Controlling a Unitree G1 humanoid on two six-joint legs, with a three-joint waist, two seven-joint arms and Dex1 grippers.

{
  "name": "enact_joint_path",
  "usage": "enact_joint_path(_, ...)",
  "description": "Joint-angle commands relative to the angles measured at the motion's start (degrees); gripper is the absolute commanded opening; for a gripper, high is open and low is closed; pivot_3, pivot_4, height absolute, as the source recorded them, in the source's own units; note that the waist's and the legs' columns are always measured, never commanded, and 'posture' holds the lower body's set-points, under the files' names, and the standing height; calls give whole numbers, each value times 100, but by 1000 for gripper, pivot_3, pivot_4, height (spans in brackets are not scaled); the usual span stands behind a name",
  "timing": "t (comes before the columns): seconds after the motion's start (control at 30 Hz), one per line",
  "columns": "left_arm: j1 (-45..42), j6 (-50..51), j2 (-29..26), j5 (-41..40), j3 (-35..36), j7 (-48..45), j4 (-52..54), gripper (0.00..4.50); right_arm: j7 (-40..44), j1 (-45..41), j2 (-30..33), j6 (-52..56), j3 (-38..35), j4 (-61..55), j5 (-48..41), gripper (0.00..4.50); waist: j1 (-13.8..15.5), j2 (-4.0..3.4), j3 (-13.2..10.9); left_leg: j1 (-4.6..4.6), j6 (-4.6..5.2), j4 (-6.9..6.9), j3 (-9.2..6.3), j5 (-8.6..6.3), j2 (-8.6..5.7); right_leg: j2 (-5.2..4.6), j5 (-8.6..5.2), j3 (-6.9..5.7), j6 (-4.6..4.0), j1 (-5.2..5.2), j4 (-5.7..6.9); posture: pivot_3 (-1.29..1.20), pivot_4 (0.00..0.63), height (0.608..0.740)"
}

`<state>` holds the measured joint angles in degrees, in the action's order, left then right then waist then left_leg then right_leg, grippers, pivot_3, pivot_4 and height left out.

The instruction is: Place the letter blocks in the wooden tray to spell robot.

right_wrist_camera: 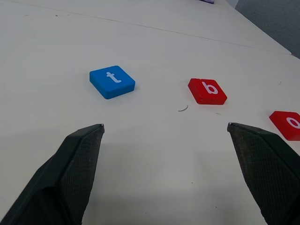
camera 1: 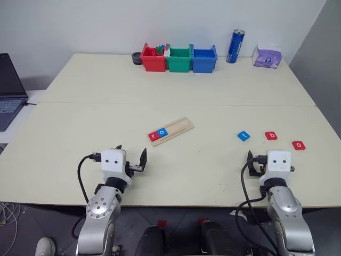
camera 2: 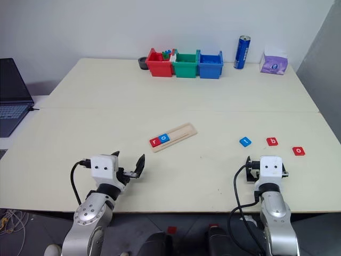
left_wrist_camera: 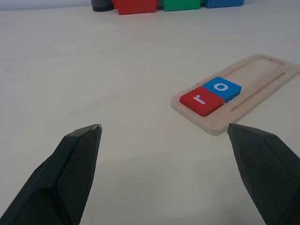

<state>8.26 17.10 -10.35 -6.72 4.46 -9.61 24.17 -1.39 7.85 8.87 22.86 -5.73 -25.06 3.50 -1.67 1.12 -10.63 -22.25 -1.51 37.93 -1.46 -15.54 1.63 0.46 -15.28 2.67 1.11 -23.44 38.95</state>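
Observation:
The wooden tray [camera 1: 178, 128] lies slanted at the middle of the table. At its near-left end sit a red "r" block [camera 1: 154, 135] and, touching it, a blue "o" block [camera 1: 163, 132]; the rest of the groove is bare. Three more letter blocks lie loose on the right: blue "t" [right_wrist_camera: 112, 81], red "b" [right_wrist_camera: 207, 91] and red "o" [right_wrist_camera: 287, 124]. My left gripper [left_wrist_camera: 164, 126] is open and empty, hovering level short of the tray's near end. Over the table's front right, my right gripper [right_wrist_camera: 165, 125] is also open and empty, short of the loose blocks.
Red [camera 1: 153, 58], green [camera 1: 179, 58] and blue [camera 1: 204, 58] bins stand in a row at the far edge, with a small dark cup [camera 1: 137, 57] on their left. A blue can [camera 1: 235, 46] and purple tissue pack [camera 1: 267, 56] stand far right. A laptop [camera 1: 8, 88] sits left.

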Motion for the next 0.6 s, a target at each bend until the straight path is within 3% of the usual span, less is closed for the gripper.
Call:
enact_joint_path(0.03, -135, 5, -80, -125, 16, -154, 59, 4500, 69, -124, 104, -70, -48, -372, 62, 4481, -1, 0, 0, 0, 0, 0, 0, 0, 0, 0, 0, 0, 0, 0, 0, 0, 150, 740)
enact_joint_path(0.3, -1189, 141, -863, -742, 186, -1335, -774, 4500, 959, -1173, 311, 517, 246, -536, -605, 4481, -7, 0, 0, 7, 0, 2, 1, 0, -9, 16, 1, -4, -1, 1, 3, 0, 150, 740)
enact_joint_path(0.47, -2163, -4, -1440, -1079, 282, -2257, -1933, 4500, 2534, -2090, 702, 1243, 630, -537, -1911, 4481, -11, 0, -1, 10, 1, -2, -7, 0, -1, 30, 4, -13, -8, 1, 2, 0, 150, 740)
enact_joint_path(0.6, -2726, -231, -1868, -1159, 107, -3286, -2878, 4500, 3760, -2477, 1494, 1867, 631, -684, -2928, 4481, -1, 1, -1, 3, 2, -3, -9, -1, -3, 28, 14, -17, -31, 3, -5, 0, 150, 740)
